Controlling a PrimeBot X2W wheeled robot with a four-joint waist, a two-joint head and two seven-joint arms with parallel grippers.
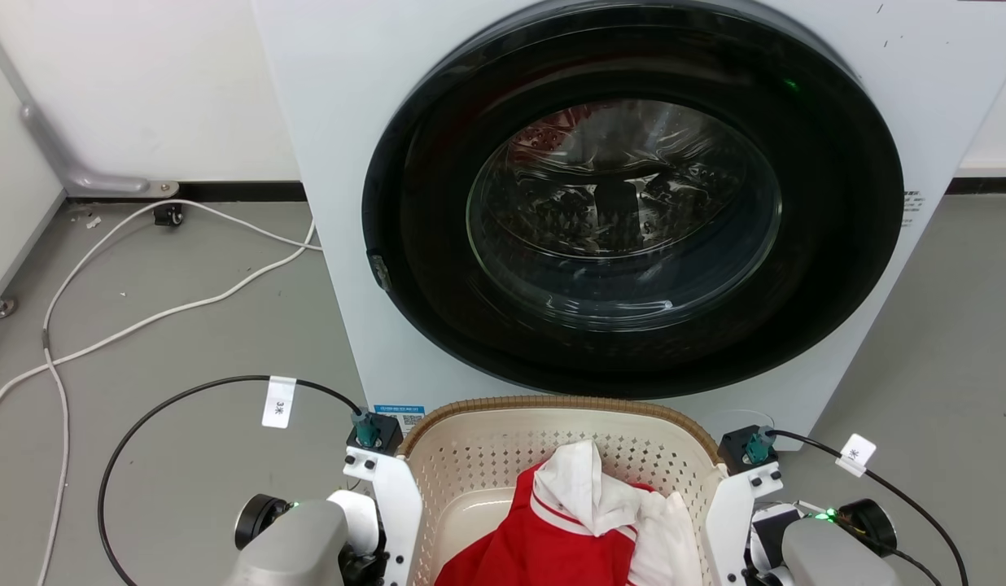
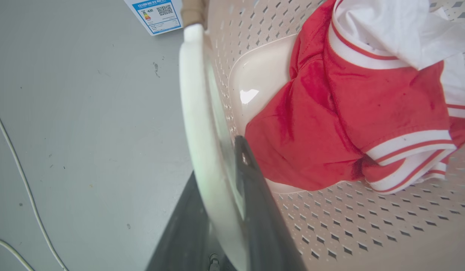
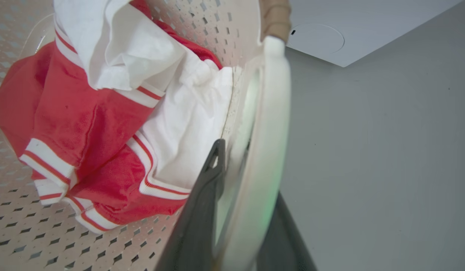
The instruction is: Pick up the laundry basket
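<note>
Washer: white front-loader straight ahead of you; its dark round door is shut, with the drum visible through the glass.
Floor: plain grey, lightly scuffed and speckled.
Wall: white, with a black baseboard.
Cords: white cords trail over the floor left of the washer.
Pipe: grey, slanting down the wall to a foot plate.
Sticker: blue-edged label, low on the washer front.

Bright even light — glare on the washer glass, near handle of the laundry basket blurred.
</note>
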